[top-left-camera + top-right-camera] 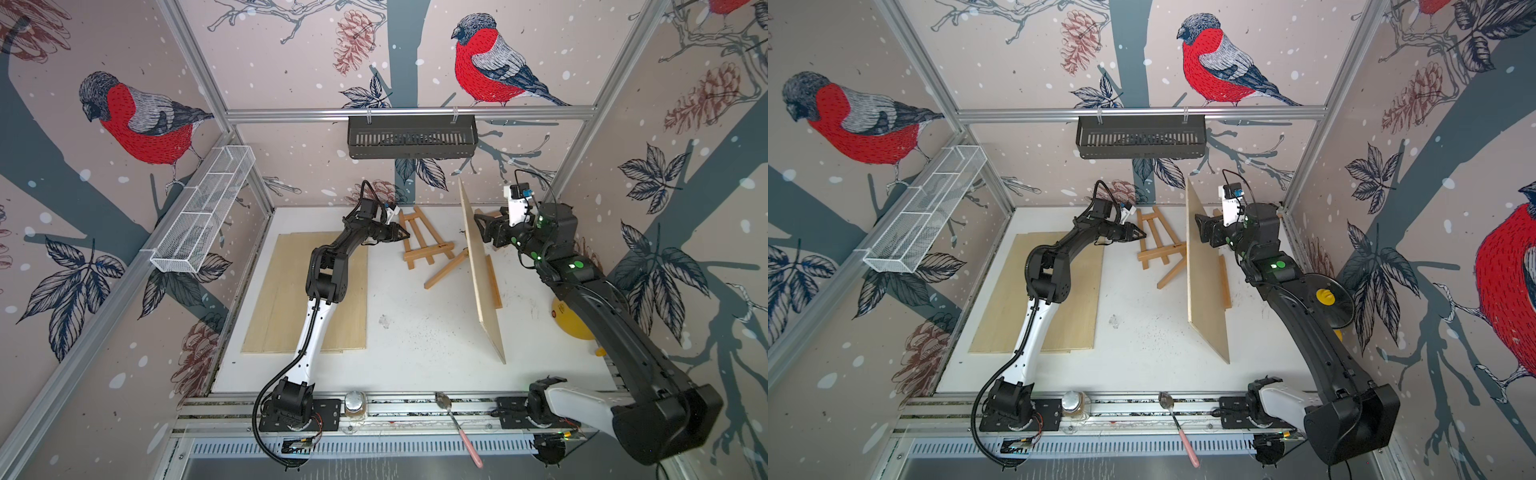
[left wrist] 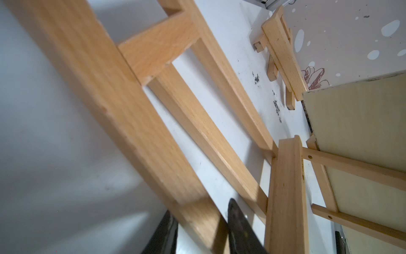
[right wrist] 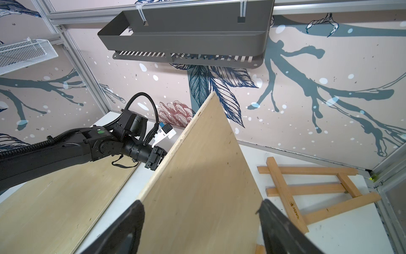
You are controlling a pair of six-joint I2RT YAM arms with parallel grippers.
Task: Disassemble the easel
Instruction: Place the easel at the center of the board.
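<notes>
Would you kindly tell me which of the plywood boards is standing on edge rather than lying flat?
The board nearest the right gripper: it stands tilted on edge, while the plywood under the left arm lies flat.

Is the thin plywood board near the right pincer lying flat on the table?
No, in a top view the thin plywood board stands on edge on the white table.

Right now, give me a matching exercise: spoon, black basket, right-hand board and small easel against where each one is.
Things: 1 spoon; 2 black basket; 3 right-hand board; 4 small easel.
Places: A hangs from the back rail; B lies flat on the table; C lies across the front rail; D stands on its edge.
Pairs: 1-C, 2-A, 3-D, 4-B.
</notes>
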